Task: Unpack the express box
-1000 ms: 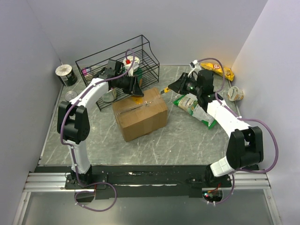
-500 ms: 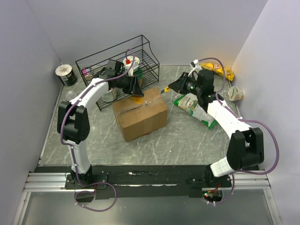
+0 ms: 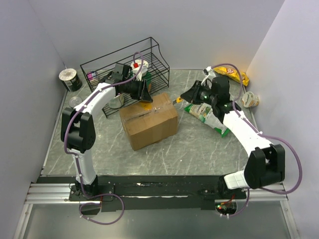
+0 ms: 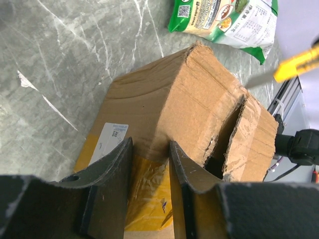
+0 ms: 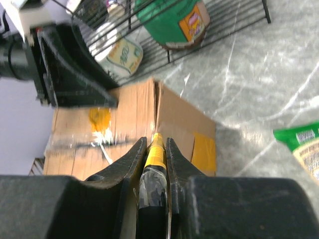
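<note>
The express box (image 3: 148, 121) is a brown carton in the middle of the table, with a yellow label (image 4: 144, 194) at its far edge. Its top seam gapes open with torn edges (image 4: 227, 142). My left gripper (image 3: 146, 93) rests on the far top edge of the box, jaws a little apart over the label (image 4: 149, 152), gripping the edge. My right gripper (image 3: 188, 95) is shut on a yellow utility knife (image 5: 155, 149). The knife points at the box's right end (image 5: 179, 119), just short of it; it also shows in the left wrist view (image 4: 299, 62).
A black wire rack (image 3: 124, 69) with a green can (image 5: 174, 22) and cups stands behind the box. A green snack bag (image 3: 204, 112) lies under the right arm. A yellow bag (image 3: 232, 73) and a cup (image 3: 250, 99) lie at far right, a can (image 3: 71, 78) at far left.
My right gripper with the knife has shifted slightly toward the near side of the table. The left gripper and the box have not moved.
</note>
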